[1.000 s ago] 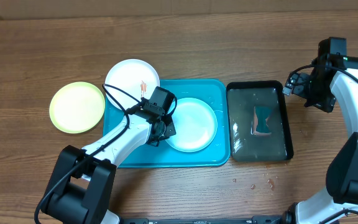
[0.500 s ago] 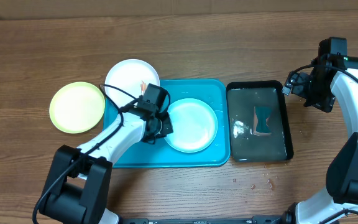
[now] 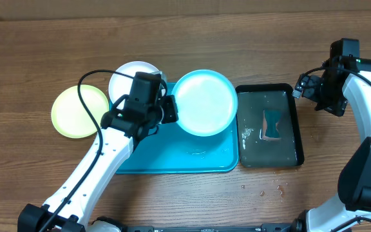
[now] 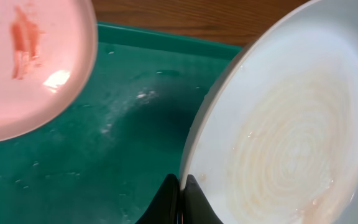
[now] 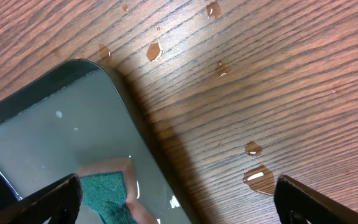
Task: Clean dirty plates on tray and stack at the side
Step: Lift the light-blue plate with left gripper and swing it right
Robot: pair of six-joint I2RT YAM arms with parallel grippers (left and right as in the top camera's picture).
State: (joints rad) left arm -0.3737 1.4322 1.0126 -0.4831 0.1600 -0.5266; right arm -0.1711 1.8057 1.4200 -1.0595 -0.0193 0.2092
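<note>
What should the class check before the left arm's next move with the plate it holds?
1. Grip: left gripper shut on the light blue plate at its rim: ok.
2. Held plate lifted off the tray: ok.
3. Held plate's face clean: not ok, streaky film shows.
4. The right gripper open, over the black tray edge: ok.
5. The sponge lying in the black tray: ok.
6. The white plate clean: not ok, reddish smear.

Bright, even light is falling from above, casting soft shadows on the tray [image 3: 172,160]. The left wrist view is running warm, tinting the white plate [image 4: 23,62] pink around 1 glare spot. Droplets [image 5: 257,176] are glinting on the sharply focused table [image 5: 272,93].
</note>
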